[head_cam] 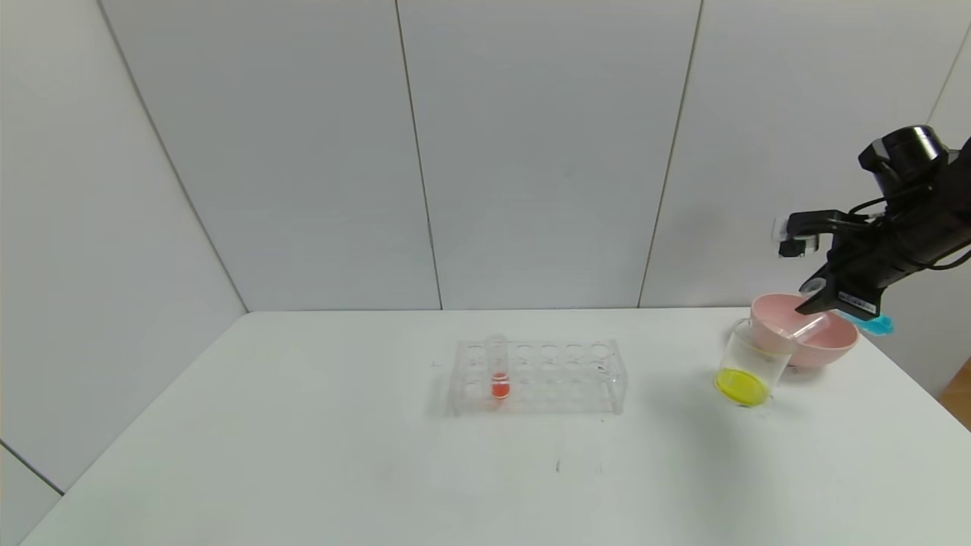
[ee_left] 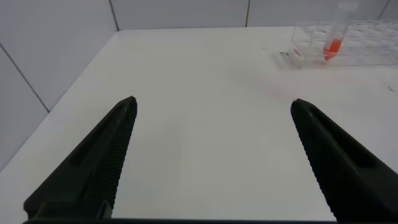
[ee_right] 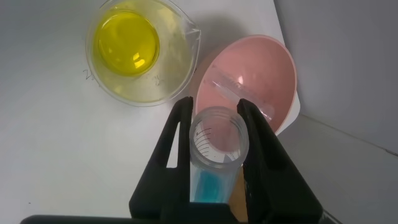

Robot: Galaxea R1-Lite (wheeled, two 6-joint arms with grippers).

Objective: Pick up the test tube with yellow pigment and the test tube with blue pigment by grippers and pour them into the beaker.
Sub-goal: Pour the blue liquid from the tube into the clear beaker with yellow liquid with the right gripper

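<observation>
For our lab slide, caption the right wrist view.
Right gripper holds the blue-pigment test tube near the beaker of yellow liquid and the pink bowl.

Head camera high, facing the table (head_cam: 303,455) — wrist cameras close, right one sharing the beaker (head_cam: 747,368).

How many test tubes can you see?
3: one with orange-red liquid in the rack, an empty one lying in the pink bowl, one with blue liquid held by the right hand.

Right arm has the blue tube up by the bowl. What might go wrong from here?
1. The blue tube, clamped in the right gripper, sits nearer the pink bowl than the beaker, so the pour may miss.
2. The low arm could knock either vessel.
</observation>
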